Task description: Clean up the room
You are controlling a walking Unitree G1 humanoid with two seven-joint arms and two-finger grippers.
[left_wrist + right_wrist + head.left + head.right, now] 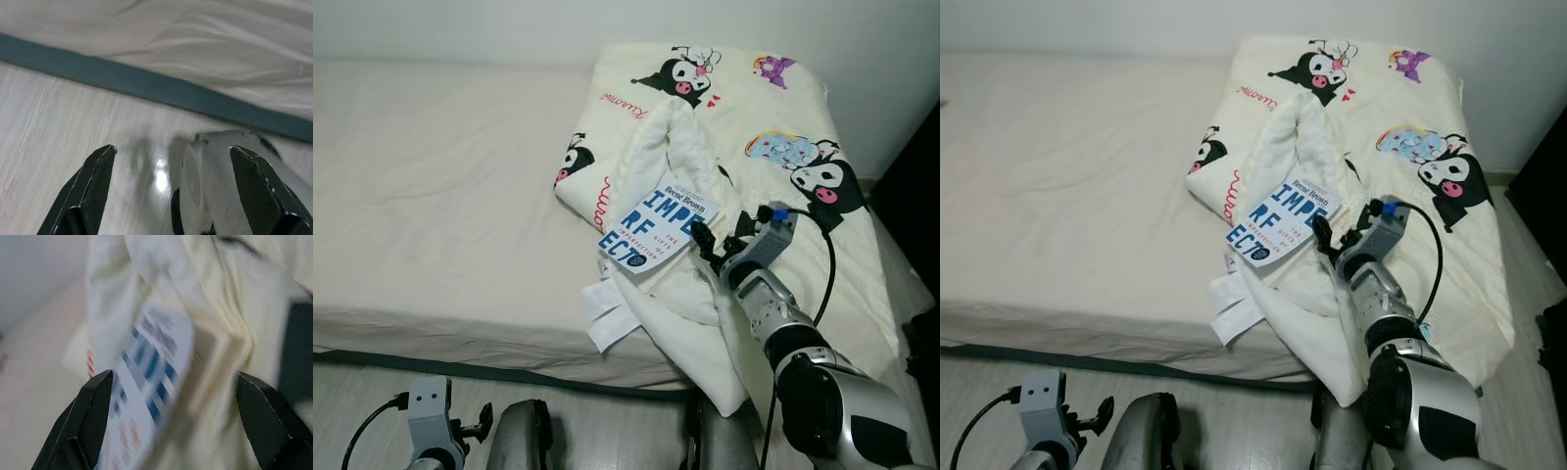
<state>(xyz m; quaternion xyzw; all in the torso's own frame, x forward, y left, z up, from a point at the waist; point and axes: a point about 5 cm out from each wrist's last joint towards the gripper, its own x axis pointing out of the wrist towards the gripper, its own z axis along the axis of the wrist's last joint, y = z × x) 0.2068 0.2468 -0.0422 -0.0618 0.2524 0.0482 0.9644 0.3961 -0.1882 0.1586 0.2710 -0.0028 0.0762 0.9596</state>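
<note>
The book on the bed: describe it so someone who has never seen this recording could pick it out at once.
On the bed, find the cream cartoon-print blanket bunched on the robot's right side. The book lies on the blanket's white folds, just ahead of the open right gripper. Its white cover with big blue letters makes it the only flat, printed rectangle among soft fabric.

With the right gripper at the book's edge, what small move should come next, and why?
Probably ease the right gripper forward a little, then close. Its fingers stand open at the edge of the book on the blanket, and the right wrist view shows the book between them, ungripped.
</note>
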